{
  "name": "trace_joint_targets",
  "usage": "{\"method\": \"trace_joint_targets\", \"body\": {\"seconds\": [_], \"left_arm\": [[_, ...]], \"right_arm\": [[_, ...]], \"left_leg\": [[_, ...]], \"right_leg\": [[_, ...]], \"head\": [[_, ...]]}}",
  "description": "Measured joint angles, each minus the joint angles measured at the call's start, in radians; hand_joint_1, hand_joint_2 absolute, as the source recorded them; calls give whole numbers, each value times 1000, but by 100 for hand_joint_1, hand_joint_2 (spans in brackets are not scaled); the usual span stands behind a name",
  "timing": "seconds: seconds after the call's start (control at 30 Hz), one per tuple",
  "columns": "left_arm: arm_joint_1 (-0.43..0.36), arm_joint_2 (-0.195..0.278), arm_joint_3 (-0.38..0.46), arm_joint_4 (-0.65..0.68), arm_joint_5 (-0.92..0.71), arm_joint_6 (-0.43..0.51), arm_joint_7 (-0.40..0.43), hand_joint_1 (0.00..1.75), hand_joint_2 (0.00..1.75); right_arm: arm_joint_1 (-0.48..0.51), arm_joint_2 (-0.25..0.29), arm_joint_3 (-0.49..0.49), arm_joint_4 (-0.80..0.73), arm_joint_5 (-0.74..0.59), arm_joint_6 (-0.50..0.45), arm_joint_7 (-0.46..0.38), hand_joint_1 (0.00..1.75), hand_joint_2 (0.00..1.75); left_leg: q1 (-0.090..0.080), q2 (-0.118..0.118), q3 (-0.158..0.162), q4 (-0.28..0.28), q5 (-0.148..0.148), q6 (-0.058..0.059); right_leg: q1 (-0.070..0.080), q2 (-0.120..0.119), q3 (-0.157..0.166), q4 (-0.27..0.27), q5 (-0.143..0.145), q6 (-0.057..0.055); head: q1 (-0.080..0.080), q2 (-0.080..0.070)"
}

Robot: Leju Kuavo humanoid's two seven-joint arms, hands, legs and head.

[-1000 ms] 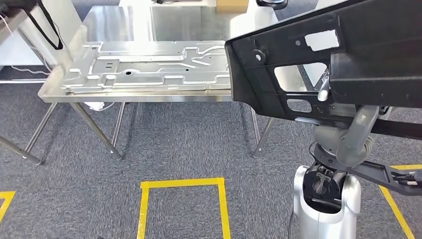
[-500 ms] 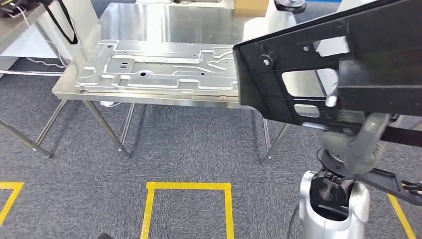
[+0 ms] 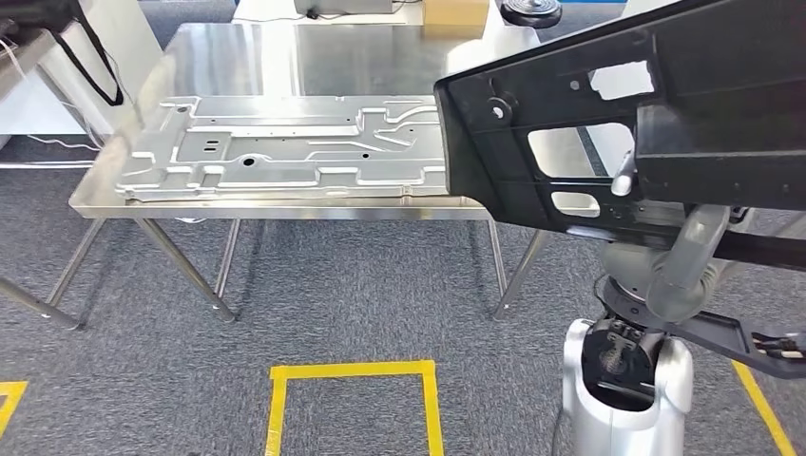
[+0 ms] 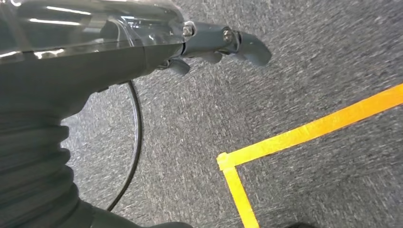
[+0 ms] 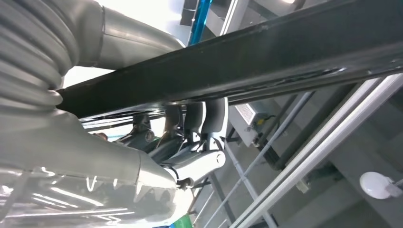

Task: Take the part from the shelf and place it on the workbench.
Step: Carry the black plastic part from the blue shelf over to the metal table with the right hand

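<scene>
Part (image 3: 570, 142), long and black, raised at right above the stainless workbench's (image 3: 247, 52) near right corner | right hand (image 5: 190, 142) fingers curled up around its underside, gripping | left hand (image 4: 223, 40) empty over grey carpet, fingers loosely apart | pressed metal panel (image 3: 285, 147) flat on the bench.

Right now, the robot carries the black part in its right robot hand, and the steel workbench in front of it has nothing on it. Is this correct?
Not quite. The workbench is not bare: the head view shows a large stamped metal panel lying on it. The rest is right: the right robot hand holds the black part.
</scene>
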Motion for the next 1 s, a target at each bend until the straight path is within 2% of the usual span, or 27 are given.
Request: {"method": "trace_joint_targets", "body": {"seconds": [0.1,0.17,0.2,0.27,0.3,0.33,0.37,0.4,0.43,0.47,0.5,0.57,0.63,0.67,0.7,0.77,0.8,0.83,0.87,0.93,0.97,1.0], "left_arm": [[0,0,0,0,0,0,0,0,175],[-1,0,0,0,0,0,-1,0,175],[-1,0,0,0,0,0,-1,0,175],[-1,0,0,0,0,0,-2,0,175],[-1,0,1,0,0,0,-1,0,175],[0,0,1,0,0,0,-1,0,175],[0,0,1,0,0,0,-1,0,175],[0,0,1,0,0,0,-1,0,175],[-1,-1,1,0,0,0,-1,0,175],[-1,-1,1,0,0,0,-2,0,175],[-1,-2,1,0,0,0,-1,0,175],[-1,-2,1,0,0,0,-1,0,175],[-2,-2,0,0,0,0,-1,0,175],[-3,-2,0,0,0,0,-2,0,175],[-3,-2,0,-1,0,0,-2,0,175],[-1,-2,1,-1,0,0,-2,0,175],[0,-2,1,-1,0,0,-2,0,175],[0,-2,1,-1,0,0,-2,0,175],[0,-2,1,-1,0,0,-2,0,175],[0,-1,1,0,0,0,-2,0,175],[0,-1,1,0,0,0,-2,0,175],[0,-1,1,0,0,0,-1,0,175]], "right_arm": [[-1,0,0,-1,1,0,1,175,175],[-3,0,0,-2,2,0,1,175,175],[-3,0,0,-3,2,0,1,175,175],[0,0,1,-3,2,0,1,175,175],[1,-1,0,-3,2,-1,1,175,175],[2,-1,0,-3,2,-2,1,175,175],[1,-1,0,-3,2,-2,1,175,175],[1,-1,0,-3,2,-3,1,175,175],[1,-1,0,-3,2,-3,1,175,175],[0,-1,0,-3,2,-3,1,175,175],[-1,-1,1,-4,2,-3,1,175,175],[-1,-1,0,-4,2,-3,1,175,175],[-2,0,0,-6,2,-3,2,175,175],[-3,1,1,-6,3,-3,2,175,175],[-3,1,1,-7,3,-3,2,175,175],[-2,2,1,-7,4,-3,2,175,175],[-1,2,1,-7,4,-3,2,175,175],[0,2,1,-7,4,-3,3,175,175],[0,2,1,-7,4,-3,3,175,175],[0,2,1,-7,4,-3,3,175,175],[0,2,1,-7,4,-3,3,175,175],[-1,2,1,-7,4,-3,3,175,175]], "left_leg": [[-1,-3,2,-6,-10,14],[3,-4,8,-9,-15,25],[4,-3,11,-9,-19,29],[4,-3,17,-9,-27,37],[3,-4,22,-9,-32,38],[3,-6,30,-9,-37,39],[3,-8,39,-9,-44,38],[3,-10,50,-9,-51,36],[1,-11,59,-10,-58,33],[0,-13,65,-11,-64,29],[0,-13,67,-13,-68,25],[-1,-11,72,-20,-72,15],[-1,-8,78,-16,-80,7],[-2,-6,69,9,-92,4],[-2,-5,48,55,-111,3],[-4,-5,-26,186,-153,2],[-3,-5,-60,234,-160,1],[-3,-5,-79,250,-147,1],[-3,-5,-78,224,-113,1],[-2,-3,-37,103,-29,1],[-3,-3,-15,46,-7,3],[-4,-3,-1,12,0,5]], "right_leg": [[-1,-1,3,-4,-6,6],[-3,-1,-19,41,-30,11],[-3,-1,-49,94,-52,13],[-4,-1,-134,227,-89,16],[-5,-1,-167,268,-89,16],[-5,-1,-183,272,-67,16],[-4,-1,-178,237,-27,14],[-3,-1,-159,174,23,11],[-1,-1,-137,112,61,7],[3,-1,-116,58,83,4],[7,-1,-104,28,88,0],[11,0,-95,11,76,-5],[6,1,-83,1,70,-12],[3,1,-74,-4,67,-17],[0,1,-65,-8,62,-22],[1,0,-52,-8,51,-30],[1,0,-45,-8,44,-31],[1,1,-36,-8,37,-30],[0,2,-24,-8,29,-27],[-2,3,0,-8,10,-18],[0,3,7,-6,1,-11],[1,4,11,-6,-6,-6]], "head": [[3,0],[9,0],[13,0],[21,0],[23,0],[25,0],[29,0],[32,0],[35,0],[37,0],[39,0],[40,0],[36,0],[32,0],[26,0],[15,0],[13,0],[11,0],[10,0],[7,0],[5,0],[4,0]]}}
